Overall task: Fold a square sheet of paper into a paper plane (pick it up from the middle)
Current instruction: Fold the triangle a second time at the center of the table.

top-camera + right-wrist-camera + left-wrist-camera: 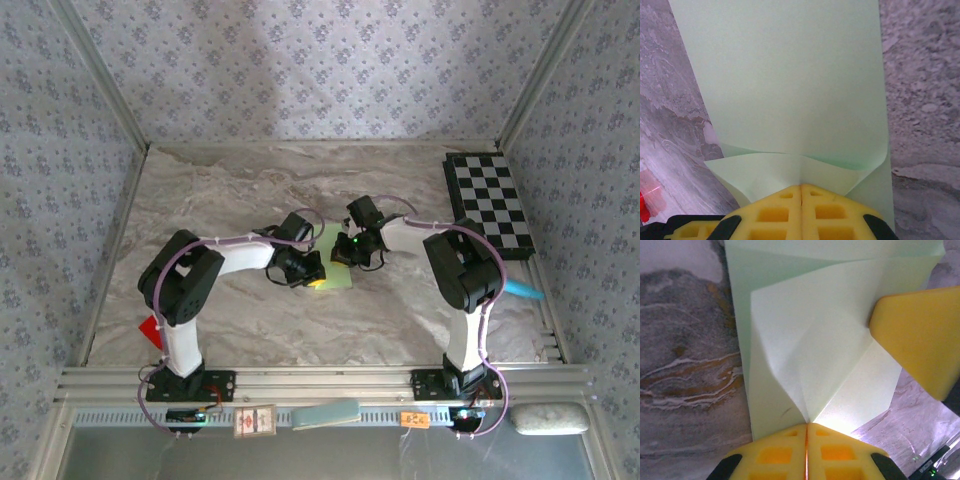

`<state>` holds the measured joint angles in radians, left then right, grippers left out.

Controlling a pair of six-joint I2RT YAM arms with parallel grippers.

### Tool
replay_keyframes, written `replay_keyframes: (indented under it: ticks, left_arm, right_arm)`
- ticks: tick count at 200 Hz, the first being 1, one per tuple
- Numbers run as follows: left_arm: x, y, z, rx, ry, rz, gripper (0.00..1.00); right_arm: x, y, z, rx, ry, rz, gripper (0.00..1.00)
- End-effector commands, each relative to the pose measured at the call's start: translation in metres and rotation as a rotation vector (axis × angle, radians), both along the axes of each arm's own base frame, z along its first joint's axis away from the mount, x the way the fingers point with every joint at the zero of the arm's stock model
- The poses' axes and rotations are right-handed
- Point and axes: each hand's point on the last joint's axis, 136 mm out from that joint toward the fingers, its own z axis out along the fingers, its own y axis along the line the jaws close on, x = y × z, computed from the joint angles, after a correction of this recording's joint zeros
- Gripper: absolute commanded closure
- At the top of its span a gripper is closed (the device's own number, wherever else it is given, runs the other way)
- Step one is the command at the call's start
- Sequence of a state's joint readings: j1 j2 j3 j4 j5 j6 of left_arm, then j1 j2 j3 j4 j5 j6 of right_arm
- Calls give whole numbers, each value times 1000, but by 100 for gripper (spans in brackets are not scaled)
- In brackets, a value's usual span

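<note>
The pale green paper (337,280) lies partly folded on the marble table (230,180), between my two grippers. In the left wrist view the paper (810,340) shows diagonal creases that run together at my left gripper (806,426). Its yellow jaws are shut, pinching the paper where the creases meet. A yellow finger (920,340) of the right gripper rests on the sheet's right side. My right gripper (801,186) is shut on a raised, curled flap of the paper (790,75), with a centre crease leading into the jaw seam. From above, the left gripper (312,275) and right gripper (352,255) nearly meet.
A black-and-white checkerboard (490,205) lies at the back right. A small red object (150,328) sits by the left arm's base. A light-blue card (326,413) and a white pouch (548,418) rest on the front rail. Patterned walls close in three sides.
</note>
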<state>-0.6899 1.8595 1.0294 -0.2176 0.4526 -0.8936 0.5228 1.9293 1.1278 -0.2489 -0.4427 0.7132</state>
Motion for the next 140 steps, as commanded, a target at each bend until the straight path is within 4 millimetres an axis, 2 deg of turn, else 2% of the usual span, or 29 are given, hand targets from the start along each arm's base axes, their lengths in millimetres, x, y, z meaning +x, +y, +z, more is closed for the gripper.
replay_keyframes:
  ticks: [1,41,71,117,140]
  left_arm:
    - [-18,19,-20,80,13,-51,93]
    - [-31,29,-22,84,-7,-101,93]
    - [-37,34,-10,81,-36,-131,94]
    - [-10,20,36,8,-174,-97,93]
    - [2,10,43,-36,-196,-48,93]
  right_arm:
    - [-22,-37,-50,-190,122,-38,93]
    - [-23,-38,-51,-198,126,-38,93]
    - [-23,-38,-51,-196,126,-37,93]
    - [-22,-35,-48,-188,121,-36,93]
    - [-22,-34,-48,-184,121,-35,93]
